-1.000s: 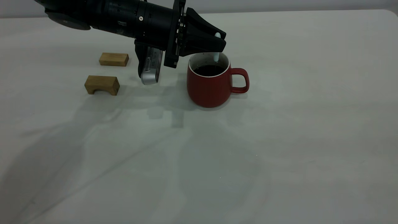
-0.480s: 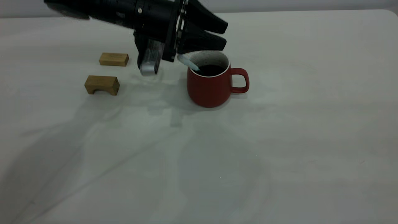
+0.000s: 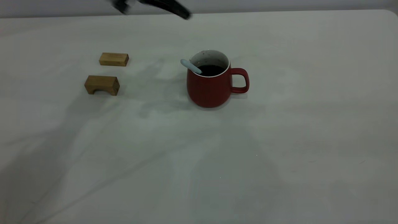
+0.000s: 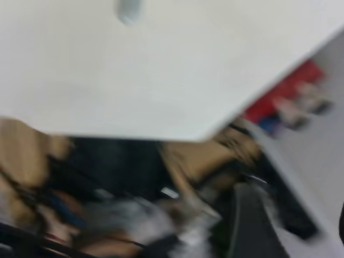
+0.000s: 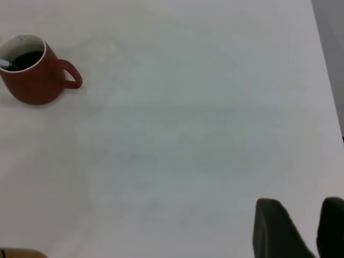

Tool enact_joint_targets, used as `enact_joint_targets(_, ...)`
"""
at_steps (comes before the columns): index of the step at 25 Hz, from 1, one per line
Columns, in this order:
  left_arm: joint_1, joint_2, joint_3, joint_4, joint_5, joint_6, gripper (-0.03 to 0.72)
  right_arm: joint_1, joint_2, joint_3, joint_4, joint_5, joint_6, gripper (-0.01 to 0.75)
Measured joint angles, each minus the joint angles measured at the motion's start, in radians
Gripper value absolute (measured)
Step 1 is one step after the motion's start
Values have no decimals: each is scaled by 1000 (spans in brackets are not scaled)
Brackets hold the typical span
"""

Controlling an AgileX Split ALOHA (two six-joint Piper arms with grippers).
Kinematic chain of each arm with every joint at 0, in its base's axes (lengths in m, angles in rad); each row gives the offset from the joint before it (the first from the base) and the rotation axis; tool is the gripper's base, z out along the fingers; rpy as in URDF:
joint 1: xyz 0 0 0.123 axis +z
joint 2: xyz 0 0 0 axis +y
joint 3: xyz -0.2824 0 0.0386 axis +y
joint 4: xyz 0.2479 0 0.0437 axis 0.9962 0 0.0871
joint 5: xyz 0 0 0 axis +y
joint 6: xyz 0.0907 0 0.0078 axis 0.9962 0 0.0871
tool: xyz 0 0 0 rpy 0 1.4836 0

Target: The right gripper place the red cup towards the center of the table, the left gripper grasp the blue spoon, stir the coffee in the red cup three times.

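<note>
Red cup (image 3: 210,87) sits mid-table, blue spoon (image 3: 190,66) leaning at its 10 o'clock rim. Left gripper (image 3: 174,8) at 12 o'clock, fingers unreadable; right gripper (image 5: 301,228) apart, empty. I judge the spoon could tip out if bumped.

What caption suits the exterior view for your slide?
Blue spoon left leaning in the red cup of coffee, left claw raised clear, two wooden blocks aside.

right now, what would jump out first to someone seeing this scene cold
The squat dark-red ceramic mug stands near the middle of the pale grey-white tabletop, holding dark coffee, with a pale-blue-handled spoon leaning on its rim on the side away from the handle. Two tan wooden blocks lie apart to its left in the exterior view. The left gripper is a dark blur at the far edge.
</note>
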Motion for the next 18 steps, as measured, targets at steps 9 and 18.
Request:
enact_joint_targets(9,0,-300,-20,492,71,25,465,0,0,0,0,0,-1,237)
enact_joint_targets(18,0,-658,11,756,71,300,464,0,0,0,0,0,-1,237)
